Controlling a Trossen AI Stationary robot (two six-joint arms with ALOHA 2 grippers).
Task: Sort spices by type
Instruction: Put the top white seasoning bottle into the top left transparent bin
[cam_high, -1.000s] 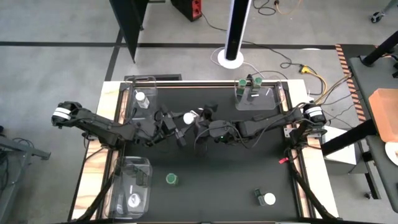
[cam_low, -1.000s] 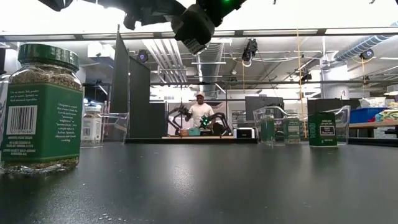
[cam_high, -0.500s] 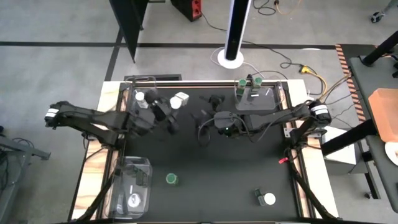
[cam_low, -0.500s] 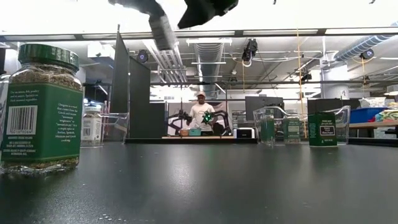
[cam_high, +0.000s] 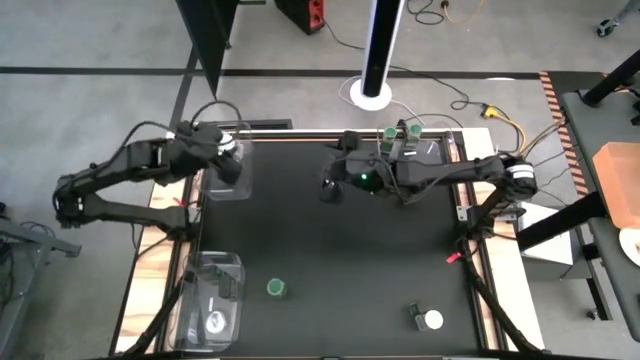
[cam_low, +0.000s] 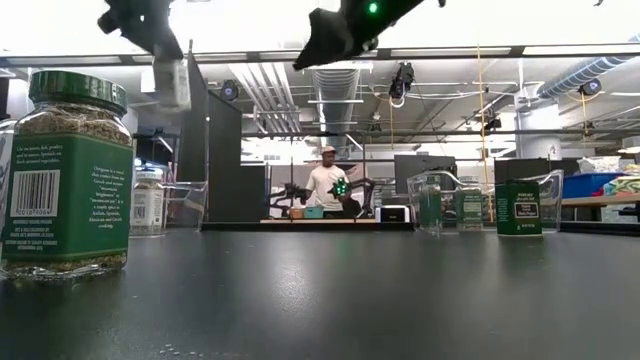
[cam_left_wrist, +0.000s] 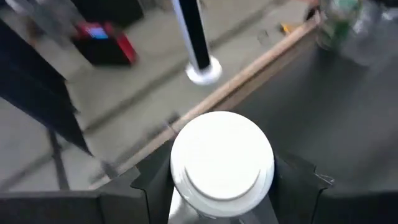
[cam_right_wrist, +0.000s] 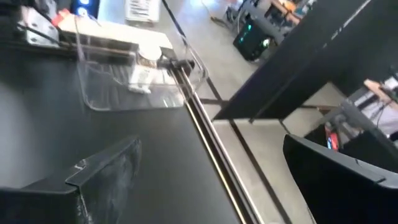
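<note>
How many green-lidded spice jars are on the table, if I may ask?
3: two jars in the far-right tray, one jar alone on the mat; others may be hidden.

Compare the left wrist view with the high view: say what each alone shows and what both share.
Only the left wrist view shows the white-lidded jar clamped between the left gripper's fingers. Only the high view shows the right gripper open and empty, the left gripper at the far-left tray, and a white-lidded jar lying down. Both show a green-lidded jar.
</note>
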